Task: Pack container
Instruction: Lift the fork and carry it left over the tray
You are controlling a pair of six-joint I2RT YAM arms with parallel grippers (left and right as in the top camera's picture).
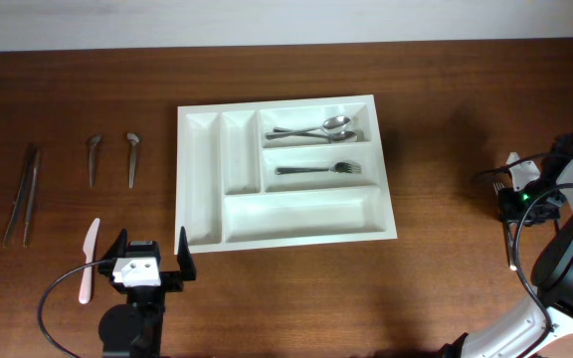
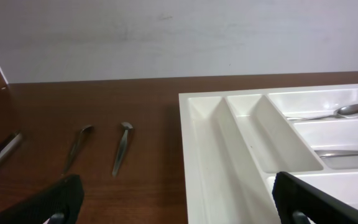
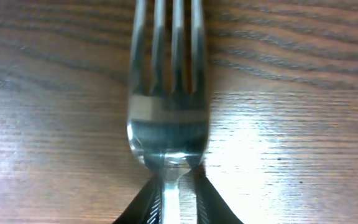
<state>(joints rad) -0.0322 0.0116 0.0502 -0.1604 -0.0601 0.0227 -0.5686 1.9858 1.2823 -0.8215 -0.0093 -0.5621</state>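
Observation:
The container (image 1: 181, 169) is a white cutlery tray in the middle of the table. Its top right compartment holds two spoons (image 1: 316, 129) and the one below holds a fork (image 1: 316, 169). The other compartments look bare. My left gripper (image 1: 152, 267) is open and empty, over the table by the tray's front left corner. In the left wrist view its fingers (image 2: 179, 208) straddle the tray's left rim (image 2: 186, 149). My right gripper (image 1: 511, 199) is at the far right, closing on the neck of a metal fork (image 3: 166, 124) that lies on the wood, fingers (image 3: 171, 200) not yet pinching it.
Left of the tray lie two small metal utensils (image 1: 93, 157) (image 1: 132, 157), a pair of long metal tongs (image 1: 23, 194) and a pale plastic knife (image 1: 88, 259). The small utensils (image 2: 122, 146) show in the left wrist view. A pale wall runs along the table's far edge.

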